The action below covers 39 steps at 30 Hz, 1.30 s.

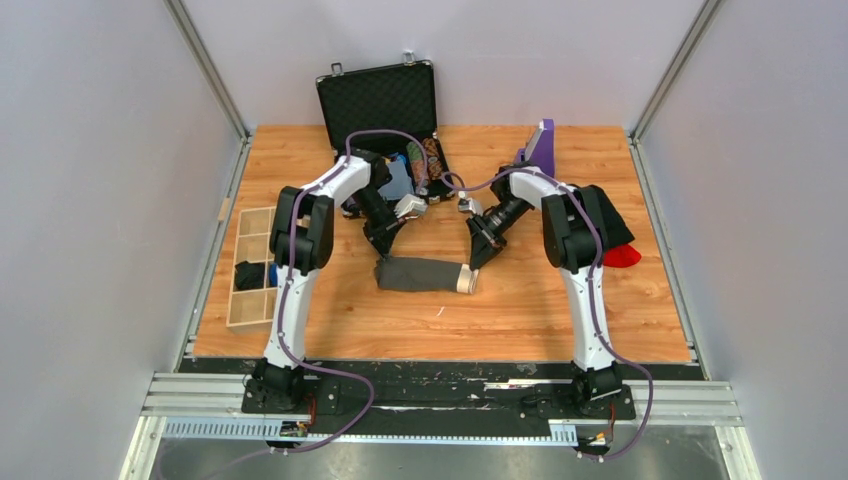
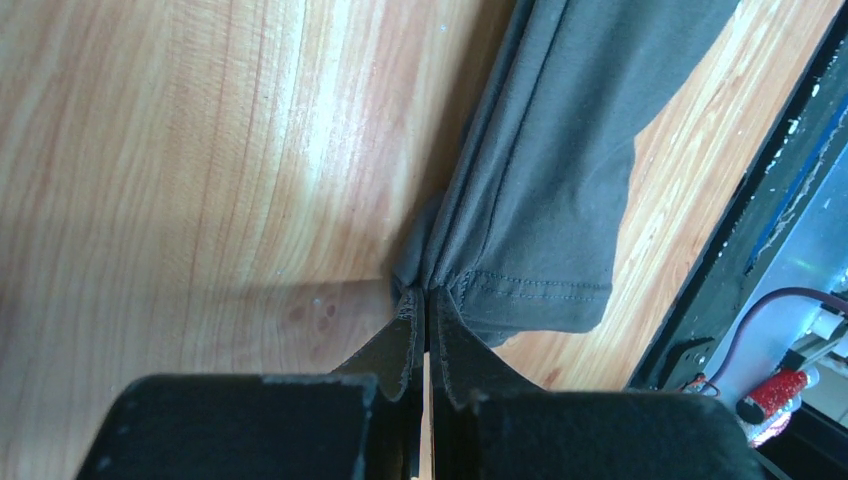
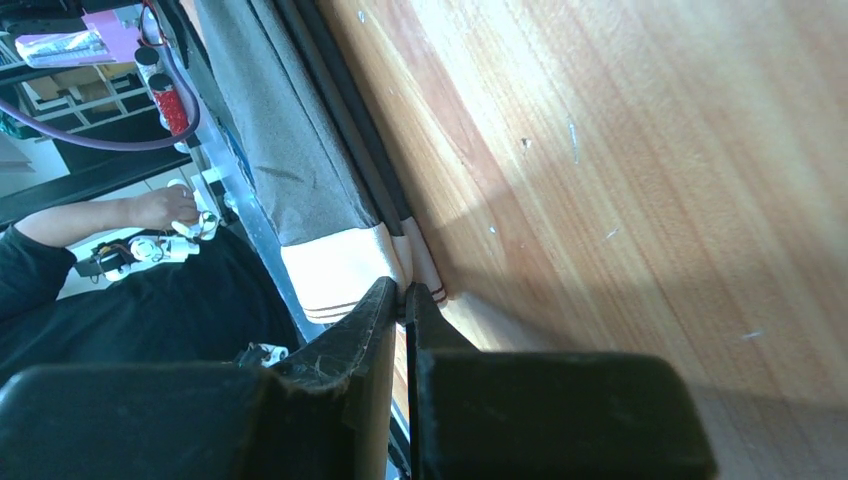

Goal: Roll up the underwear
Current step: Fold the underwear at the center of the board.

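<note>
The underwear (image 1: pixel 420 274) is a dark charcoal-grey cloth with a pale waistband at its right end, folded into a long band on the wooden table (image 1: pixel 330 320). My left gripper (image 1: pixel 383 250) is shut on its left, hemmed end; the left wrist view shows the cloth (image 2: pixel 545 190) pinched at my fingertips (image 2: pixel 428 300). My right gripper (image 1: pixel 474 262) is shut on the pale waistband end, seen in the right wrist view (image 3: pixel 345 262) pinched at the tips (image 3: pixel 405 290).
An open black poker-chip case (image 1: pixel 382 105) stands at the back centre. A wooden divided tray (image 1: pixel 252 265) with a black item lies at the left. A purple object (image 1: pixel 541 145), a black garment (image 1: pixel 610 225) and a red garment (image 1: pixel 622 256) lie at the right.
</note>
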{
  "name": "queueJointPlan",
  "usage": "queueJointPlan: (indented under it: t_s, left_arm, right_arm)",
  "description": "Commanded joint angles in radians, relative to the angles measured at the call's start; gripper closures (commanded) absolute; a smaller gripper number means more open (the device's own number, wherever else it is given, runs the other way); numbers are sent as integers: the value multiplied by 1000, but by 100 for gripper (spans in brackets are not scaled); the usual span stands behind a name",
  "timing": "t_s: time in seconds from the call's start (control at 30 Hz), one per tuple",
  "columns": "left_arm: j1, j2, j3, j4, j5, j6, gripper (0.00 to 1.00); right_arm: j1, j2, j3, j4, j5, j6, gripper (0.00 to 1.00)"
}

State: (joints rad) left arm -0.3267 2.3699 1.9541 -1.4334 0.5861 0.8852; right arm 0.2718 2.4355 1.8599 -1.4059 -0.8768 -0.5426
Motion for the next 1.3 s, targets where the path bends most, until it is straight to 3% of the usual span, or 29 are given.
queueJointPlan:
  t_s: [0.0,0.17,0.37,0.43,0.57,0.8,0.93,1.03,1.17,1.27]
  left_arm:
    - [14,-15,-34,49,-95,-14,100]
    - [14,-28,-66,87,-116,-20,99]
    - [14,-110,-108,174,-105,-58,72]
    - [14,-150,-126,219,-96,-78,55]
    - [14,-215,-132,251,-91,-118,47]
    - [14,-340,-158,268,-152,-175,43]
    - [14,-439,-205,330,-161,-258,43]
    - [12,-509,-269,431,-130,-412,47]
    - [12,-578,-381,555,-4,-634,57]
    - [12,-581,-478,635,100,-785,66]
  right_arm:
    - [-11,16,22,34,68,15,100]
    - [-11,1,-5,66,96,15,100]
    - [-11,-38,-24,91,71,15,90]
    - [-10,-64,-23,100,54,15,82]
    - [-11,-101,3,101,43,14,71]
    - [-14,-198,49,85,67,7,52]
    - [-17,-253,39,83,123,9,50]
    - [-19,-365,-41,143,130,10,47]
    - [2,-590,-289,410,82,65,52]
    - [60,-686,-440,583,81,100,63]
